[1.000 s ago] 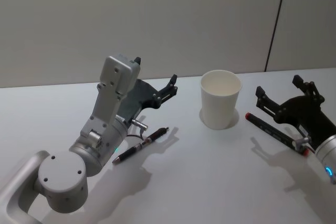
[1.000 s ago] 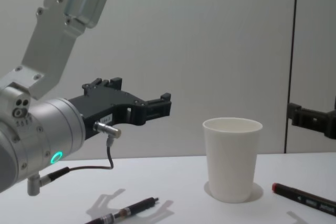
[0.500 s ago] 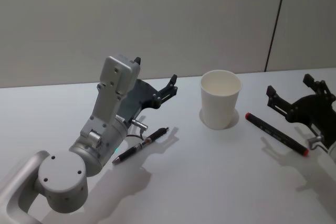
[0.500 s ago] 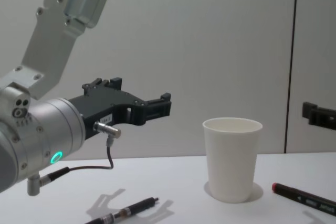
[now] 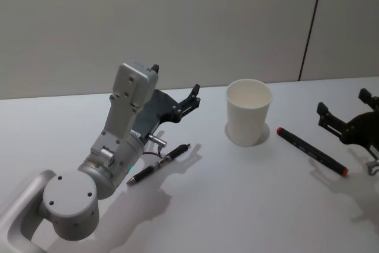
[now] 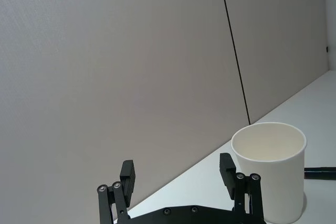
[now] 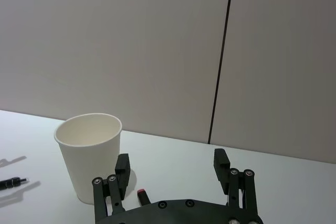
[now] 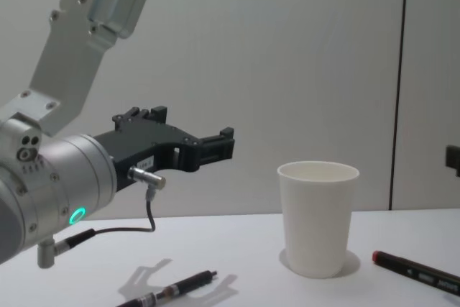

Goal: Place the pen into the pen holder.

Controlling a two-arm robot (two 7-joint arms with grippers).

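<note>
Plainly, the left gripper (image 5: 194, 98) and right gripper (image 5: 343, 106) hung wide open, empty, at nine and three o'clock of the white tapered paper cup (image 5: 249, 112). The head view showed a black red-ended pen (image 5: 311, 151) at its four o'clock, a slim dark pen (image 5: 159, 163) at eight.

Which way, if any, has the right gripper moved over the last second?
Yes: the right gripper has drawn back rightward, away from the white cup, and no longer overlaps the black marker.

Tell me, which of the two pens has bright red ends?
The thicker black pen lying right of the white cup: both its ends are red. The slimmer pen left of the cup has dark ends.
</note>
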